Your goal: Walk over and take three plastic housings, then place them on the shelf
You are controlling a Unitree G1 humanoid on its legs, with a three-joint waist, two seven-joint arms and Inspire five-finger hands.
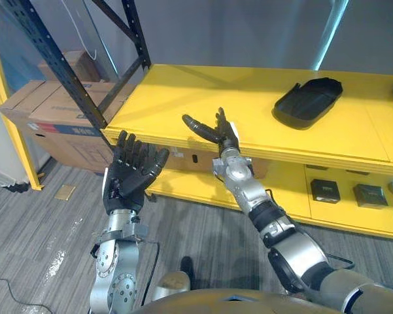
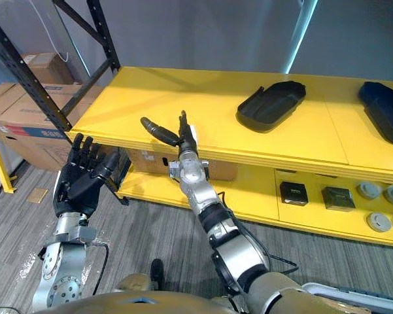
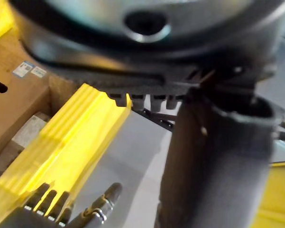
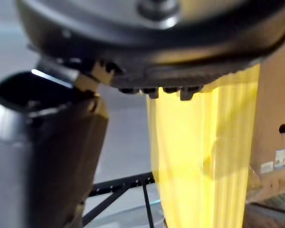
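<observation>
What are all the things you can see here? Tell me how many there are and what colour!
Plastic housings: two, black, on the top board, towards the right.
Shelf: one, yellow boards, dark metal frame.
Small boxes: two, black, on the lower board.
Round parts: about four, grey, lower board, far right.
Cardboard boxes: several, brown, stacked left of the shelf.
Left hand: one, dark, open, raised before the shelf's left corner.
Right hand: one, dark, open, at the top board's front edge.

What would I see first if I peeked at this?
The big bright yellow shelf, with a black plastic housing lying on its top board toward the right. In front of the shelf, the robot's left hand and right hand are both raised, open and holding nothing.
</observation>
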